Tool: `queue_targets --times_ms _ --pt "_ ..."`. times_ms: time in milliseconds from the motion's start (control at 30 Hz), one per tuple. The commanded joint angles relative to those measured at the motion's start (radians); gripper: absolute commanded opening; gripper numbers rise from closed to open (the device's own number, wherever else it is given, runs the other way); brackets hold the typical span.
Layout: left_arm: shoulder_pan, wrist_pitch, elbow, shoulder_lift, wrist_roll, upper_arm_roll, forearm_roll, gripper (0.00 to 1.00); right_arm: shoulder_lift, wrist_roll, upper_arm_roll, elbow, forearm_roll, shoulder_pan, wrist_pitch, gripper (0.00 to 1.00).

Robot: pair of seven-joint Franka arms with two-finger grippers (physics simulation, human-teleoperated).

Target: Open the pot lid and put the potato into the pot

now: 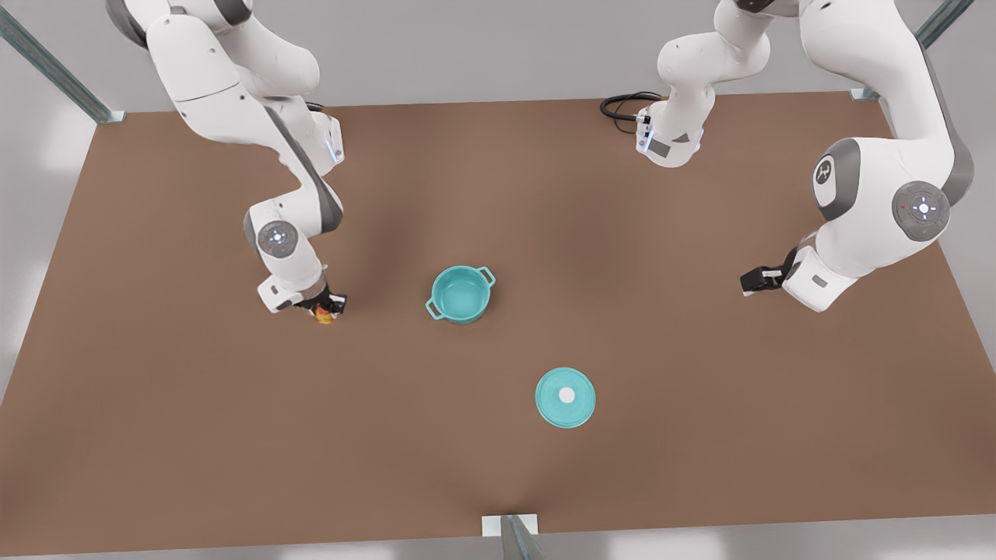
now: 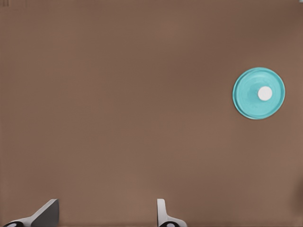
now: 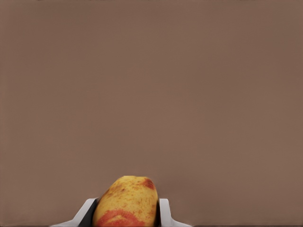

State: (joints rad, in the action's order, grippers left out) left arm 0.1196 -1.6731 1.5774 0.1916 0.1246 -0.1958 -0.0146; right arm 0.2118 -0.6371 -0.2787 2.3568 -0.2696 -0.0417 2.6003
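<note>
The pot lid [image 1: 566, 397] lies flat on the brown counter [image 1: 194, 435] nearest the front view's camera, white knob up, well apart from everything else; it also shows off to one side ahead of the left hand [image 2: 106, 213]. That left hand [image 1: 756, 278] hangs at the front view's right, clear of the counter's things, its fingers [image 2: 43, 213] spread apart with nothing between them — this arm waits.

Farther back, in the middle, the pot [image 1: 461, 294] stands upright and uncovered, teal inside, its two loop handles on opposite sides.

At the front view's left, roughly level with the pot and well apart from it, the right hand [image 1: 323, 306] is down at the counter — its fingers [image 3: 163, 213] are clamped on the potato [image 3: 126, 202], a yellow-orange lump with reddish patches, which appears there as a small spot at the fingertips [image 1: 323, 314].
</note>
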Motion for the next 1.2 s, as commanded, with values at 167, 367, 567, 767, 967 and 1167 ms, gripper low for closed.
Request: queue_targets --times_ms 167,367,567,767,967,1167 --pt "-0.001 0.001 0.0 -0.001 -0.06 -0.001 -0.001 1.0 -0.012 -0.154 -0.106 -0.108 0.093 0.003 -0.218 0.54" --pt "0.0 0.001 0.0 0.0 -0.06 -0.002 -0.001 1.0 0.012 -0.259 -0.117 -0.205 0.139 0.1 -0.287 0.54" --pt "-0.001 0.001 0.0 -0.001 -0.06 -0.002 -0.001 1.0 0.076 -0.374 -0.117 -0.367 0.161 0.204 -0.397 0.54" --pt "-0.001 0.001 0.0 -0.001 -0.06 -0.002 -0.001 1.0 0.182 -0.492 -0.116 -0.547 0.153 0.318 -0.474 0.54" --pt "-0.001 0.001 0.0 0.0 -0.059 -0.004 -0.001 1.0 0.302 -0.566 -0.112 -0.623 0.113 0.39 -0.479 0.55" --pt "-0.003 0.003 0.0 0.0 -0.059 -0.005 -0.002 1.0 0.304 -0.564 -0.112 -0.613 0.107 0.39 -0.479 1.0"
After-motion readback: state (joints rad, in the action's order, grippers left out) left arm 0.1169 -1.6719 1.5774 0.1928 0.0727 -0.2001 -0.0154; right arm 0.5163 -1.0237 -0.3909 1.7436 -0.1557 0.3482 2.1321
